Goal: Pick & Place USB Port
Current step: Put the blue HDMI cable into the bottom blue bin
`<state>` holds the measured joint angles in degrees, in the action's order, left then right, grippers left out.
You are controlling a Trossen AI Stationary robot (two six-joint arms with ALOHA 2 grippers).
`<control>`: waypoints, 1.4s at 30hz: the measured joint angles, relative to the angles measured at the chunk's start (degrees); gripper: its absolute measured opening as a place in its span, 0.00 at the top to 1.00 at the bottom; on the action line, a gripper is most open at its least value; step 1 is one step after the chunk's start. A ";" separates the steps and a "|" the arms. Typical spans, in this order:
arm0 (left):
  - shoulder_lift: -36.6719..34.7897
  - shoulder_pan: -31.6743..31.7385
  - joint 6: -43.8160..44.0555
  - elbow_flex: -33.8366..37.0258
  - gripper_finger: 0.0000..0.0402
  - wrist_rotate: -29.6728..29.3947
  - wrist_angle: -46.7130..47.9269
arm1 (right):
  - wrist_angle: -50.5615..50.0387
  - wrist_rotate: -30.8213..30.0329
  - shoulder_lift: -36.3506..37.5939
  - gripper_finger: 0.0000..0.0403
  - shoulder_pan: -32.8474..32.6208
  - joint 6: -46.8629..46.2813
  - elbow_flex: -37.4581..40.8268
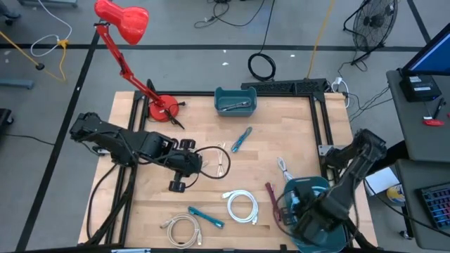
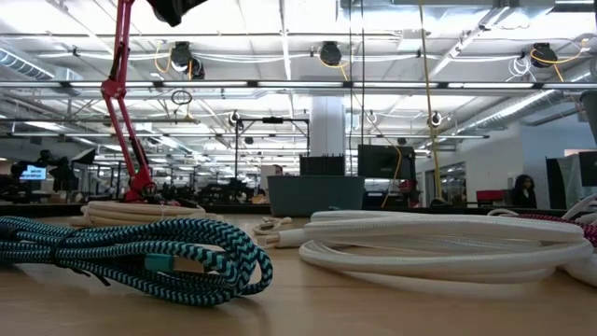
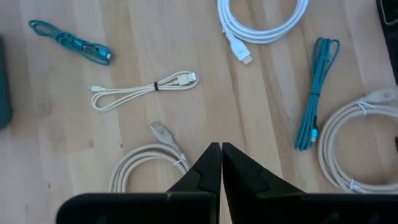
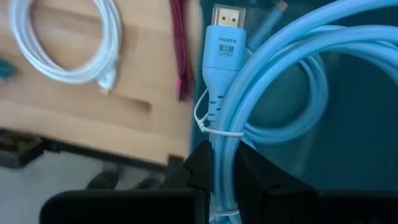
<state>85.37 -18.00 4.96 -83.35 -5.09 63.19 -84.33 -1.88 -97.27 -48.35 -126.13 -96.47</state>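
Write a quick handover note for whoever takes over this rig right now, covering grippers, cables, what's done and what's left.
Left gripper: shut, empty, above the table's middle.
Right gripper: shut on the light blue HDMI cable, at the round teal bin on the table's near right.
On the wood: white cable, beige cable, two teal braided cables, dark red cable. The far teal tray holds something small.
Done: HDMI cable gripped. Left: the loose cables.

Bare wood lies open in the middle of the table (image 1: 281,133), between the teal cable (image 1: 241,139) and the white coil (image 1: 241,206). The front edge is crowded: a beige coil (image 1: 181,229), a second teal cable (image 1: 206,217) and the white coil lie near one another. The red lamp (image 1: 130,49) leans over the back left corner, and the teal tray (image 1: 235,101) stands at the back edge.
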 joint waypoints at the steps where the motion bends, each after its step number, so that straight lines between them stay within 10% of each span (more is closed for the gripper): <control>1: -0.01 -0.32 -0.19 0.00 0.95 0.00 0.10 | 0.11 -0.17 -0.74 0.93 0.21 -0.02 0.00; 34: 0.00 -2.03 -0.84 0.00 0.95 -0.49 0.48 | -5.64 5.59 -2.16 0.93 -0.69 9.19 3.92; 42: -0.01 -1.51 4.76 0.00 0.95 -1.27 0.10 | 1.93 8.01 2.01 0.93 -3.19 -0.92 11.18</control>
<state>85.37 -19.51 9.72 -83.35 -6.36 63.29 -82.40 6.13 -95.26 -51.54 -127.05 -85.29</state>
